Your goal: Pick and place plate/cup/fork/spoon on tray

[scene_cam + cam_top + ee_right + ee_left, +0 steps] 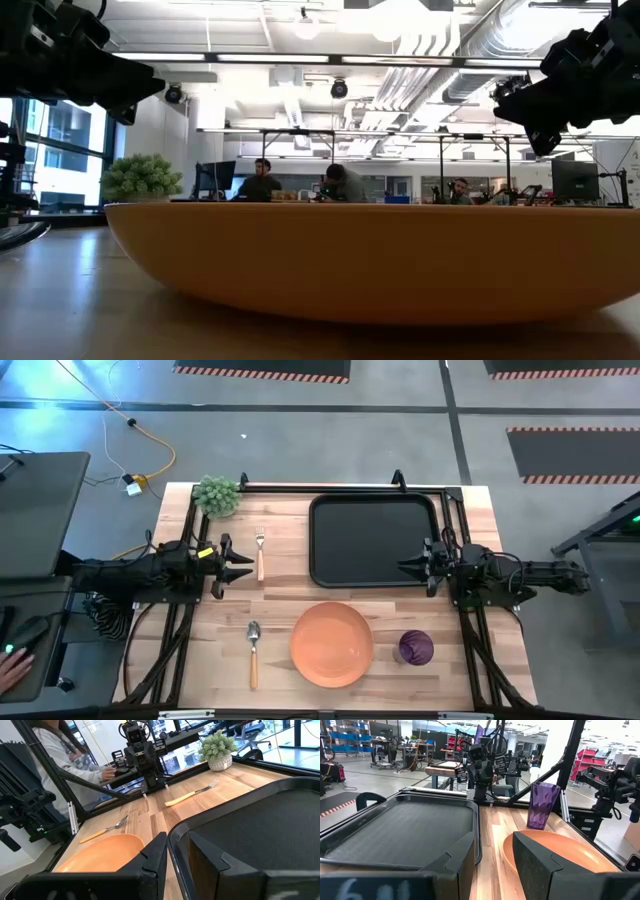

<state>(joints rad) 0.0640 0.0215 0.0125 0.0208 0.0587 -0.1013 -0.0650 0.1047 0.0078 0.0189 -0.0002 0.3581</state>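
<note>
Along front edge of table, L to R: spoon, plate, cup. None on tray yet. Spoon's long axis runs front-to-back, bowl toward far side, handle toward front edge. Plate sits approx mid-table, just in front of tray. Cup stands upright just R of plate, close to it but apart.

Mid-depth, both arms reach in from the sides. Left gripper: fingers parted, nothing between them. Right gripper: fingers also apart w/ a narrower gap, nothing held, tips over tray's R part.

Key relation: fork lies just beyond left gripper's tips, tines toward far side, handle toward front. Its axis is crosswise to that arm's reach, so fingers likely need to come down over the handle. Spoon is also on L side, nearer front, so L arm is the closer one for both utensils. Cup is on R side, toward the front from right gripper, so R arm is closer for that. Plate is about equally far from both.

Farther back: tray fills far-center, bare. Small potted plant at far L corner, clear of any path to the tray.
</note>
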